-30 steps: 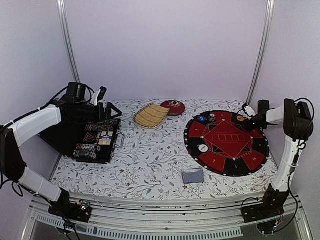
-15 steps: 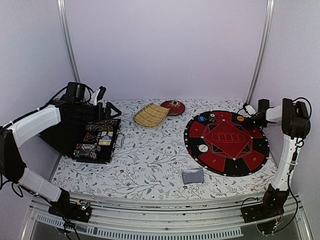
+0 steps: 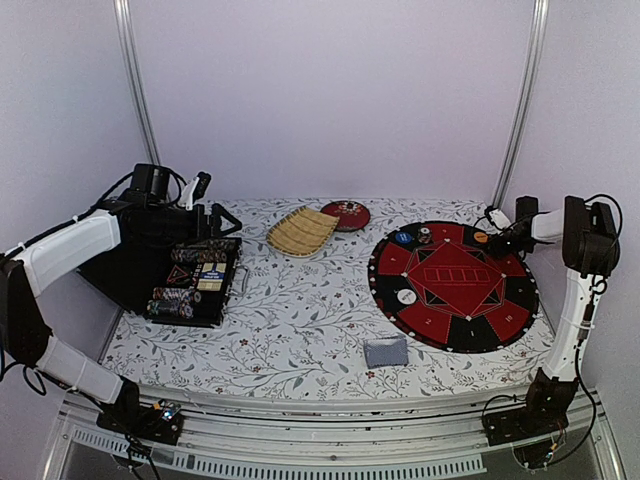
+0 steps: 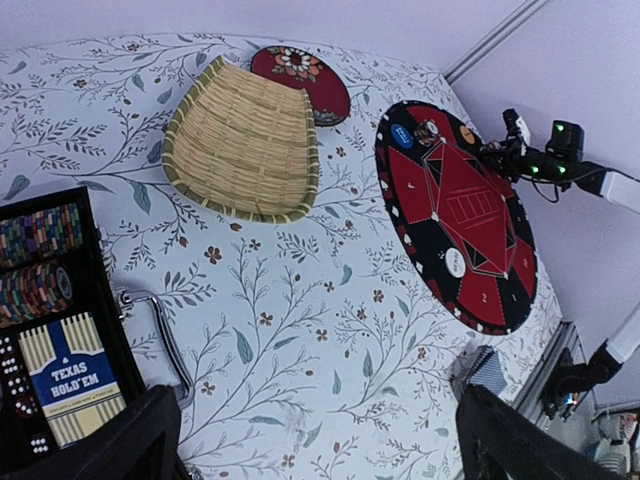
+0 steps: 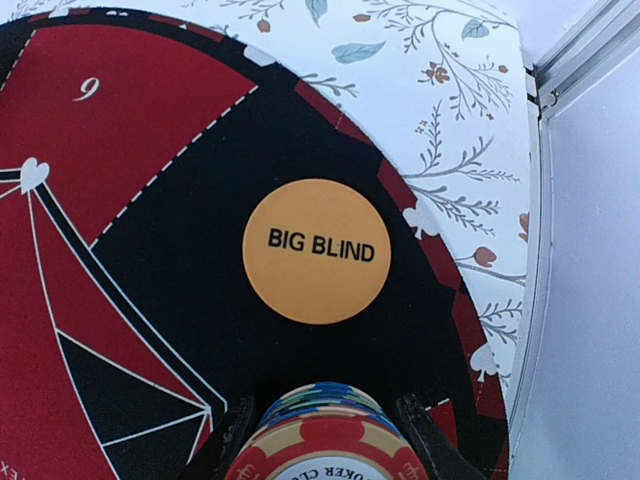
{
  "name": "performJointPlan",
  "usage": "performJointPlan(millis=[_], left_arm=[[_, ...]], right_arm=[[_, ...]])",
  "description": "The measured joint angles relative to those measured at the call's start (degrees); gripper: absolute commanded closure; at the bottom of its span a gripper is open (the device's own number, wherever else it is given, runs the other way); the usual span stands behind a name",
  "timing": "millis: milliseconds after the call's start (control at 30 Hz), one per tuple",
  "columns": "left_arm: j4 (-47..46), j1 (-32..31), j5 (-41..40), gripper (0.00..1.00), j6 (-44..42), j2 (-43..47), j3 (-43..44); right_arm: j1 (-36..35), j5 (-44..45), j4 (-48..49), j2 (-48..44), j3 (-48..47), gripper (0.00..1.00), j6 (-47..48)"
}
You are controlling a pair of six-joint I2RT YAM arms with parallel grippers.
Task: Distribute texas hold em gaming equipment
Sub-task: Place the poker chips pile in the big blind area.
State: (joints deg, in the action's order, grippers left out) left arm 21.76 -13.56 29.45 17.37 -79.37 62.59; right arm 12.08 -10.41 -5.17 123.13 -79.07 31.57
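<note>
Mid-delivery, the right gripper (image 5: 320,455), fingers clamped on a stack of poker chips (image 5: 318,418), is hovering just beside the BIG BLIND button (image 5: 315,250); lowering and releasing should follow. The left gripper (image 4: 315,455) is idling far from it, fingers apart.

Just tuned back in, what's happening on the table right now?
The right tool grips a stack of poker chips at the right edge of the round mat, beside the orange BIG BLIND button. The left tool hangs open above the open chip case, holding nothing. A folded grey cloth lies near the front edge.
</note>
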Motion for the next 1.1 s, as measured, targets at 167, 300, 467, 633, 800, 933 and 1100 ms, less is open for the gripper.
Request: performJointPlan(millis=[167, 300, 467, 633, 800, 933, 1100], left_arm=[[0.0, 0.0, -0.07, 0.02, 0.0, 0.02, 0.0], [0.0, 0.11, -0.35, 0.02, -0.02, 0.26, 0.0], [0.0, 0.24, -0.42, 0.02, -0.02, 0.42, 0.0], [0.0, 0.35, -0.44, 0.02, -0.02, 0.46, -0.02], [0.0, 0.39, -0.5, 0.02, -0.02, 0.85, -0.02], [0.02, 0.55, -0.66, 0.02, -0.07, 1.14, -0.02], [0.09, 0.79, -1.09, 0.02, -0.24, 1.16, -0.02]], right_arm=[[-0.02, 0.81, -2.21, 0.24, -1.25, 0.98, 0.87], [-0.02, 0.79, -2.69, 0.24, -1.33, 0.97, 1.07], [-0.02, 0.76, -2.89, 0.24, -1.33, 0.92, 1.27], [-0.02, 0.76, -2.95, 0.24, -1.33, 0.73, 1.49], [-0.02, 0.76, -2.99, 0.24, -1.38, 0.63, 1.64], [-0.02, 0.81, -3.89, 0.24, -1.84, 0.59, 1.68], [-0.02, 0.83, -4.68, 0.26, -2.12, 0.53, 1.84]])
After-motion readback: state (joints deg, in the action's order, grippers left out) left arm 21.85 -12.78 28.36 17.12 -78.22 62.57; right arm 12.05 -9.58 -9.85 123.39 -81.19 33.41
